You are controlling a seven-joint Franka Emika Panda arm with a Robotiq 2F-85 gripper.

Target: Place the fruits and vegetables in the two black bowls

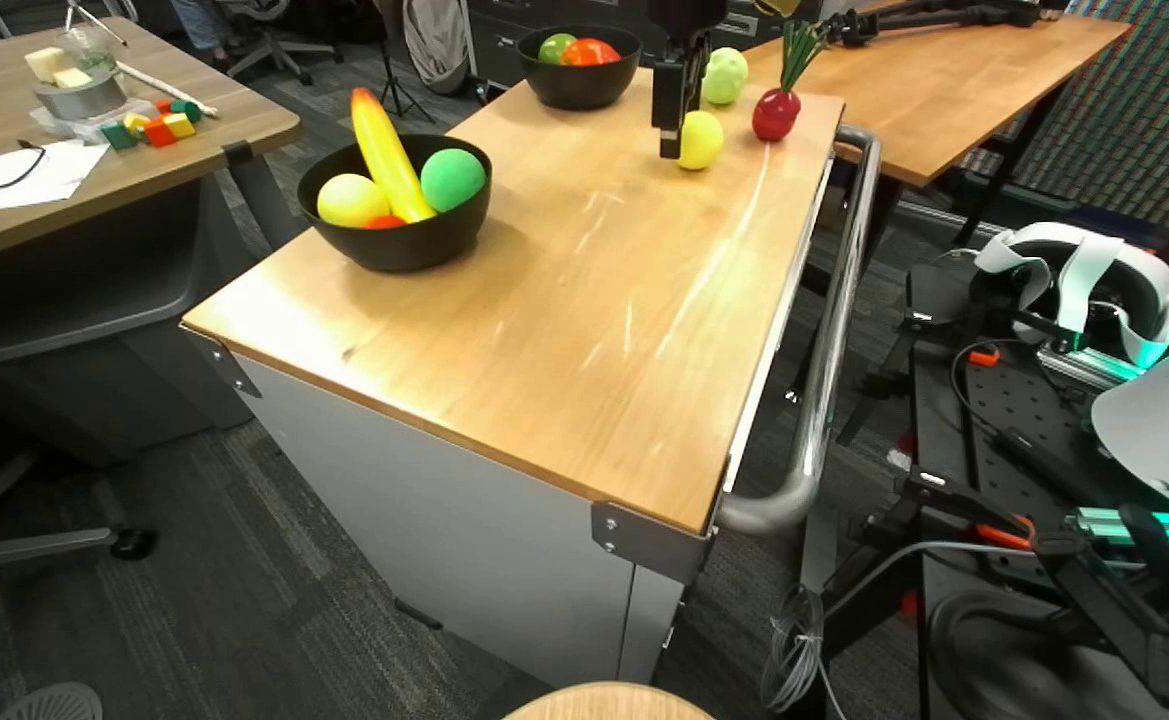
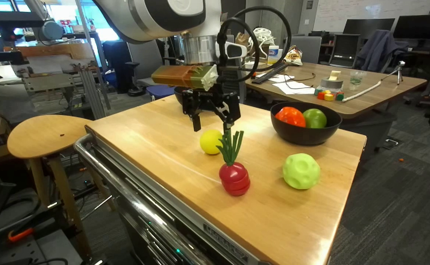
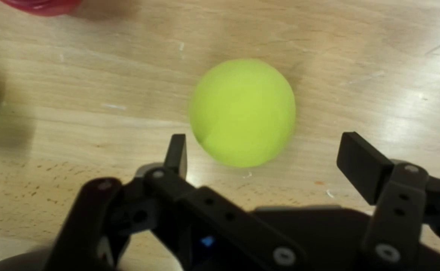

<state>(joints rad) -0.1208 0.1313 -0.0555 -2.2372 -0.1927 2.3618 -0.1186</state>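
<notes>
Hand [image 3: 268,160] is hovering over the table [image 2: 152,129], its fingers [image 3: 175,154] standing spread with a wide gap between them. In the wrist view, the yellow ball [image 3: 242,113] is resting on the table just beyond the fingertips, at 11 o'clock from the middle of that gap.

In an exterior view, with the yellow ball serving as dial center, a red vegetable [image 2: 234,178] is sitting nearby at 5 o'clock, its green leaves [image 2: 230,154] pointing toward 12. A dimpled lime ball [image 2: 301,171] is resting between 3 and 4 o'clock. A black bowl [image 2: 306,135] is standing close to 3 o'clock and is holding a red-orange piece [image 2: 291,116] on its 9 o'clock side and a green piece [image 2: 315,118] on its 3 o'clock side.

In an exterior view, a further black bowl [image 1: 404,250] is standing along the table edge, and the black bowl is standing at 2 o'clock from it. The further black bowl is holding a round yellow piece [image 1: 349,200] at 8 o'clock, a green ball [image 1: 452,180] at 3 o'clock, and a long yellow piece [image 1: 391,160] between them, its orange tip leaning toward 11 o'clock above the rim. A red piece [image 1: 384,222] is showing at 6 o'clock, mostly hidden. The yellow ball is lying between 2 and 3 o'clock from this bowl, the hand partly covering it. A metal rail [image 1: 836,320] is running along the table's 3 o'clock side.
</notes>
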